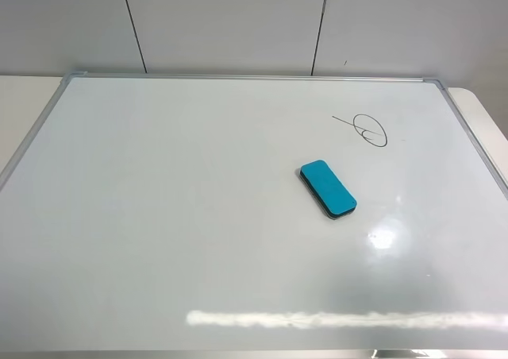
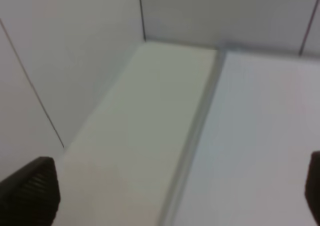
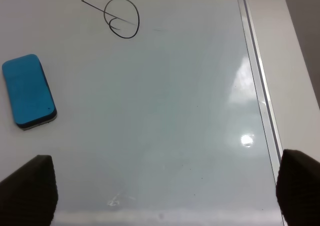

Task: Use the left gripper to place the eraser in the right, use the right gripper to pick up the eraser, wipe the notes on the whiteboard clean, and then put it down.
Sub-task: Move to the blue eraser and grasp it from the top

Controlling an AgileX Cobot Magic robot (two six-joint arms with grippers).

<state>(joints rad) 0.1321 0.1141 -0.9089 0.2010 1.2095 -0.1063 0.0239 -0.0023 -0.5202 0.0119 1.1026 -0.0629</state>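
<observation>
Left gripper [image 2: 172,191]: released, its two dark fingertips [image 2: 30,193] spread out to opposite edges of the left wrist view. It hangs over the silver frame [image 2: 192,136] at the side of the whiteboard [image 2: 265,136]. A strip of cream desk [image 2: 135,131] lies just beside the frame, and the pale panelled wall [image 2: 65,46] rises beyond it. The board's far corner shows further out, blurred.

Right gripper [image 3: 164,188]: also released, jaws wide apart, hanging above bare glossy board. The eraser [image 3: 28,91] lies out ahead of it, off toward one fingertip's side and well apart from both. The notes [image 3: 120,18] sit further out again. On the other side, the frame runs past the second fingertip with desk beyond it.

Seen from the high camera, the eraser lies flat on the whiteboard at about 3 o'clock from the board's middle. Its teal face is up and the dark underside is on the surface. Its long axis runs from 11 o'clock to 5 o'clock. The notes are at roughly 1 o'clock from the eraser, near it but not touching: a black oval loop with a straight stroke through it, the stroke's tail pointing to 10 o'clock. The marks are whole, not smeared.

A bright glare spot [image 1: 385,236] sits on the board near the eraser, at about 4 o'clock from it. A long pale reflection [image 1: 341,319] stretches along the board's 6 o'clock edge. The board covers most of the desk, which shows as cream margins at 9 and 3 o'clock.
</observation>
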